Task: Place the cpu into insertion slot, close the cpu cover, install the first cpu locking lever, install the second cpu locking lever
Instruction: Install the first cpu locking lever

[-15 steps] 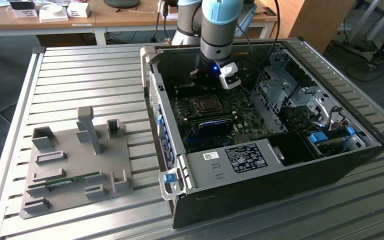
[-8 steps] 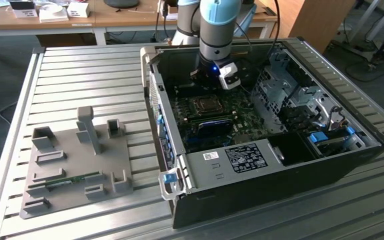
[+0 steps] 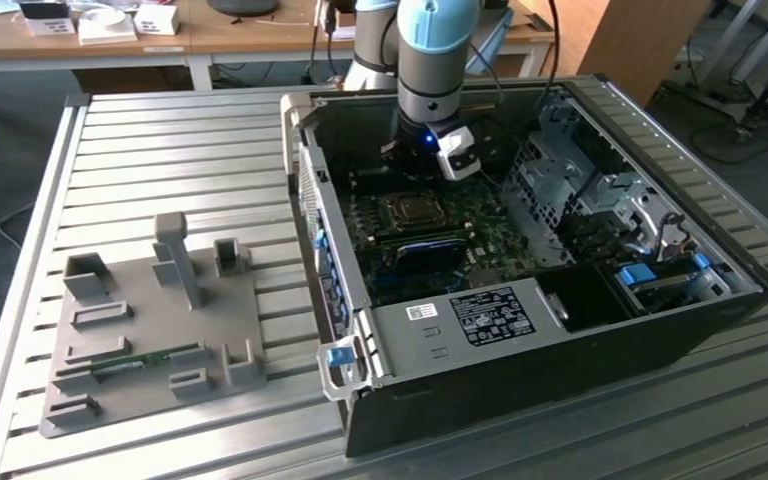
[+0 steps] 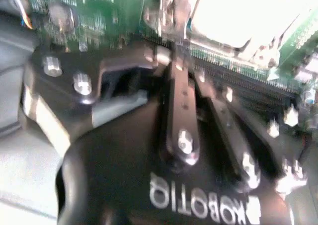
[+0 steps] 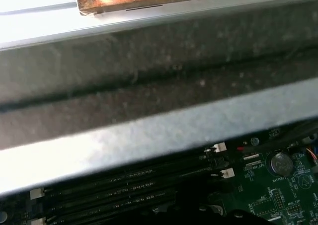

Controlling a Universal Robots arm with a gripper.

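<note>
One cpu [image 4: 233,11] lies in the one insertion slot [image 3: 411,210], just ahead of the jaws of the single gripper [image 4: 184,71]; wide or narrow, I cannot tell. The first wrist view adds one coin battery [image 5: 280,162]; the exterior view, one open computer case [image 3: 518,390].

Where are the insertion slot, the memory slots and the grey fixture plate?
insertion slot [image 3: 414,209]: exterior view, middle of the square socket.
memory slots [image 5: 107,191]: first wrist view, middle of one dark slot.
grey fixture plate [image 3: 131,400]: exterior view, bare base.
</note>
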